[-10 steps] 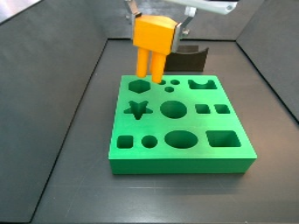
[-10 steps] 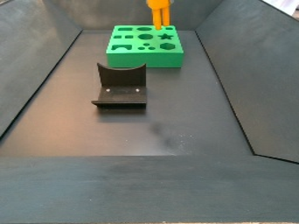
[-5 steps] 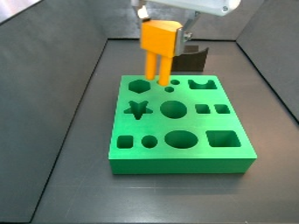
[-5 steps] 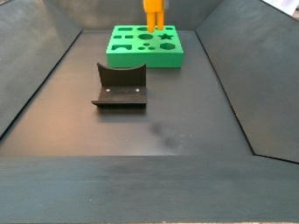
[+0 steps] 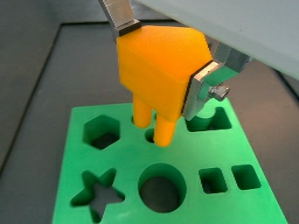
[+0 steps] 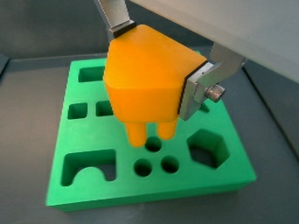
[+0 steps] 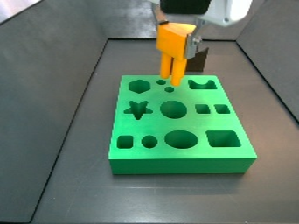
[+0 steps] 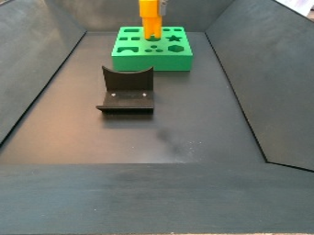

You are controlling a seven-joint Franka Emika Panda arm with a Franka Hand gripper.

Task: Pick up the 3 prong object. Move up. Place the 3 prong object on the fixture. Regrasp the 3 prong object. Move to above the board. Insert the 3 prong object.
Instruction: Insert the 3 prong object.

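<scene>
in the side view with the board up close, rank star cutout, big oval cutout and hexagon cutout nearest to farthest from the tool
The tool holds the 3 prong object over the board's far edge.
1. Hexagon cutout, far row, next to the prongs.
2. Star cutout, middle row.
3. Big oval cutout, near row.
</scene>
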